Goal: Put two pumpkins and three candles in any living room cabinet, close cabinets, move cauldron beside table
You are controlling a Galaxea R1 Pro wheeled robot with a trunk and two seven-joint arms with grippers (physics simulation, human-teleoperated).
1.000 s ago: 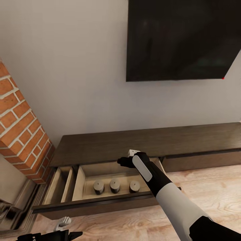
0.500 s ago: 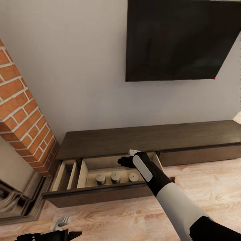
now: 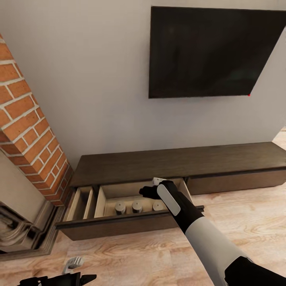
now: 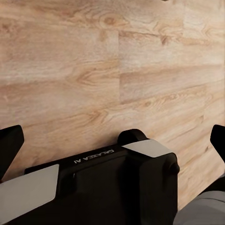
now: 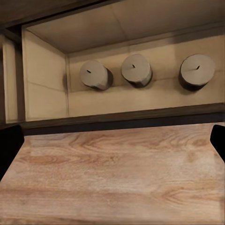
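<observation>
The long dark-brown cabinet (image 3: 174, 163) stands against the wall with its left drawer (image 3: 115, 224) pulled out. Three brownish-grey candles (image 3: 136, 206) stand in a row on the drawer's pale floor (image 5: 136, 69). My right gripper (image 3: 145, 192) hovers over the drawer's right part, open and holding nothing; in its wrist view (image 5: 112, 143) the fingers are spread wide over floor in front of the drawer. My left gripper (image 3: 85, 278) hangs low over the floor, open and empty (image 4: 112, 140). The pumpkins, the cauldron and the table are out of view.
A brick chimney (image 3: 28, 139) with a stone-coloured fireplace surround (image 3: 20, 222) stands left of the cabinet. A dark television (image 3: 206, 51) hangs on the wall above it. Light wooden floor (image 3: 131, 254) spreads in front. The cabinet's right front (image 3: 234, 180) is closed.
The whole view has shifted: the cabinet and its open drawer look smaller and farther off, so the camera has drawn back. Both arms keep their place in the picture.
</observation>
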